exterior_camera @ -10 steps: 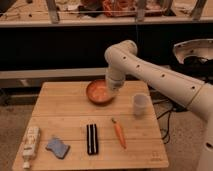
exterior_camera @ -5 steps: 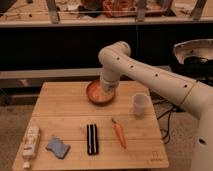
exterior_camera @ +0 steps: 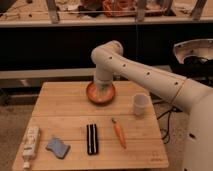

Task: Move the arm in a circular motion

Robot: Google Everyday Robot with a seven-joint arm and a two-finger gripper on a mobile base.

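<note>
Over the orange bowl (exterior_camera: 91, 96) the arm (exterior_camera: 145, 75) hovered its hand (exterior_camera: 102, 89), grip impossible to tell; circling level, clear of the rim, seemed wise.

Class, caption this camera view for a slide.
Arm reaches across table, gripper over orange bowl; cup and carrot nearby.

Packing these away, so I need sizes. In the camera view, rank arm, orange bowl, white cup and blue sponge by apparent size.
1. arm, by far.
2. orange bowl.
3. white cup and blue sponge look alike; the sponge lies nearer the camera, so unranked.
The gripper sits over the bowl.
</note>
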